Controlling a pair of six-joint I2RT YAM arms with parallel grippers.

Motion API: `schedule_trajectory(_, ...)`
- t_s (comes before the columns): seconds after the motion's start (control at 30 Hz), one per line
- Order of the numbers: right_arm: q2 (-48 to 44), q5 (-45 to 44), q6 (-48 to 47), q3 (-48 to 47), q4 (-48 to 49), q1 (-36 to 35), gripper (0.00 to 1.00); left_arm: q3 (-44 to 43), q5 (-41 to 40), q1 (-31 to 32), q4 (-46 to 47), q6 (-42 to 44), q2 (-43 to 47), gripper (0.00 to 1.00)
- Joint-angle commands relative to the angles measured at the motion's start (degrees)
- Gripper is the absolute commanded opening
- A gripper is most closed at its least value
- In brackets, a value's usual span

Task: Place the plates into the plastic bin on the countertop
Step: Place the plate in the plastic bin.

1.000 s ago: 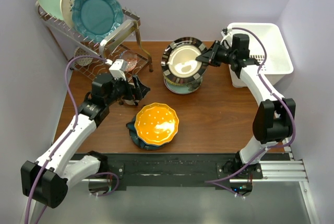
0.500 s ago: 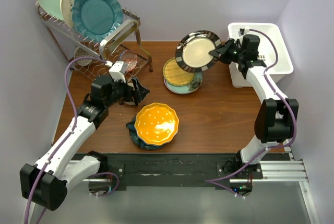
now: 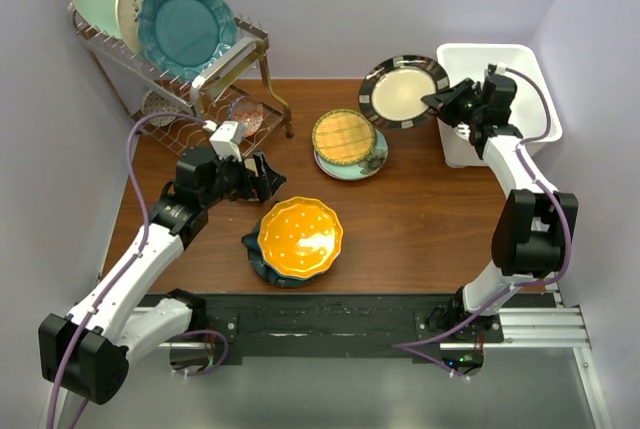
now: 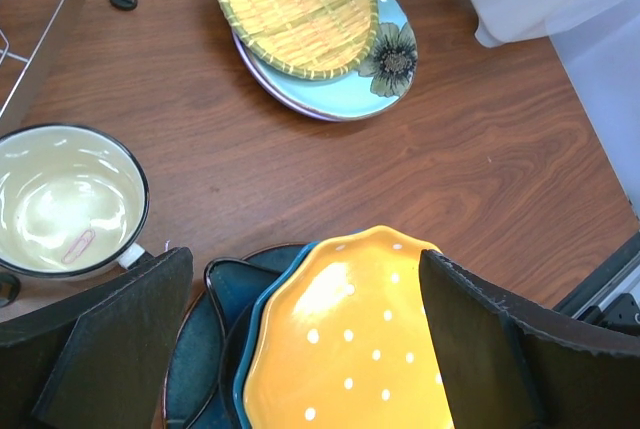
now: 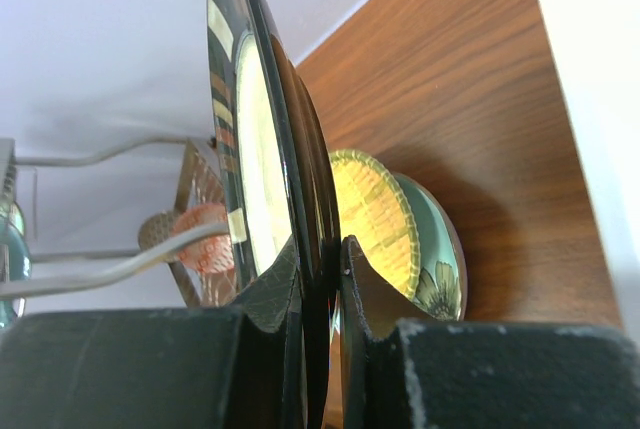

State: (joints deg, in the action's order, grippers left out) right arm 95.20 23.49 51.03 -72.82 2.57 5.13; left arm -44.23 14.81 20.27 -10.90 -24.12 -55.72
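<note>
R. claw (image 3: 445,101) is clamped tight on the rim of a black-rimmed plate (image 3: 403,91), one finger on each face. It holds the plate tilted on edge in the air, just left of the white bin (image 3: 495,47) at the far-right corner of the desk (image 3: 420,219). The edge grip prob. lets the plate tip and slide down into the bin, which looks barely wider than the plate. The plate isn't over the bin yet.

L. claw (image 3: 262,177) hangs wide open w/ nothing in it, just behind the orange plate (image 3: 300,237) that tops a dark teal stack (image 3: 258,254) near the front, likely lined up as the next pick. A yellow lattice plate (image 3: 344,136) rests on a blue flowered plate (image 3: 372,161) mid-desk, awaiting its turn. The wire rack (image 3: 200,79) back-left w/ upright plates and the cup (image 4: 60,199) beside it look outside the job.
</note>
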Motion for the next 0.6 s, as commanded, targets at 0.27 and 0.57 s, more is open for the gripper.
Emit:
schedule_trajectory(0.27,-5.2,-0.5,8.9,0.9,15.8,3.4,0.0,1.0,1.2,-0.2,0.9,2.0,0.8,1.0)
schedule_trajectory(0.57,-6.3,-1.8,10.1,3.1,17.7,6.0,0.0,2.1,1.5,-0.2,1.3,1.6,1.1,1.0)
